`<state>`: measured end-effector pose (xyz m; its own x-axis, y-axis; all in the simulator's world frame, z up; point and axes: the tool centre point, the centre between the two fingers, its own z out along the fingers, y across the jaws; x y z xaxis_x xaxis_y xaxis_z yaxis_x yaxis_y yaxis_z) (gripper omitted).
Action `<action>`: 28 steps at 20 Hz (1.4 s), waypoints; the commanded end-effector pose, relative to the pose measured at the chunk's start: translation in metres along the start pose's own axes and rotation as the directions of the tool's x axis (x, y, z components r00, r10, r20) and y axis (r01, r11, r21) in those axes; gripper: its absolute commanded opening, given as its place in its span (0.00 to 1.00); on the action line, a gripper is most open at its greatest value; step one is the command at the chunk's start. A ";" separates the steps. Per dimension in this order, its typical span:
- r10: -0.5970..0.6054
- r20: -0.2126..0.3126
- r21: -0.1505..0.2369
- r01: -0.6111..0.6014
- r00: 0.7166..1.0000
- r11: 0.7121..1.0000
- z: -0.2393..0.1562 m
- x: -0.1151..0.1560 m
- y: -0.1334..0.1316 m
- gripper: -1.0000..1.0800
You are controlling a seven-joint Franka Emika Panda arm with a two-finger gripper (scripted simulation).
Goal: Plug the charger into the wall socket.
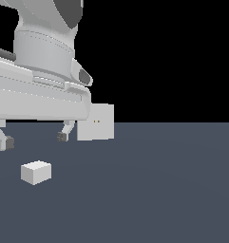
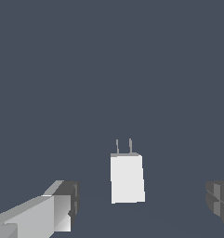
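Note:
The charger [image 1: 36, 172] is a small white block lying on the dark floor at the exterior view's lower left. In the wrist view the charger [image 2: 127, 178] shows two thin prongs sticking out of one end. The wall socket [image 1: 98, 122] is a flat upright white plate with two tiny orange dots, partly hidden behind the arm. My gripper [image 1: 34, 139] hangs open above the charger, a little higher than it, with nothing held. In the wrist view the gripper [image 2: 143, 204] has its fingers spread wide on either side of the charger, not touching it.
The arm's large white body [image 1: 40, 90] fills the exterior view's upper left and covers part of the socket's edge. The dark grey floor [image 1: 158, 190] stretches across the exterior view's right.

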<state>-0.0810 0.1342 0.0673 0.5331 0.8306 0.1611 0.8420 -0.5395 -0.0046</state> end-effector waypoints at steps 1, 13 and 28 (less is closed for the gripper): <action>-0.029 -0.003 0.001 0.029 1.000 1.000 0.003 -0.001 -0.004 0.96; -0.044 -0.004 0.003 0.044 0.999 0.999 0.006 -0.003 -0.006 0.96; -0.043 -0.003 0.002 0.043 0.999 0.999 0.054 -0.011 -0.006 0.96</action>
<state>-0.0880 0.1358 0.0156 0.4960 0.8528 0.1633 0.8645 -0.5027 -0.0006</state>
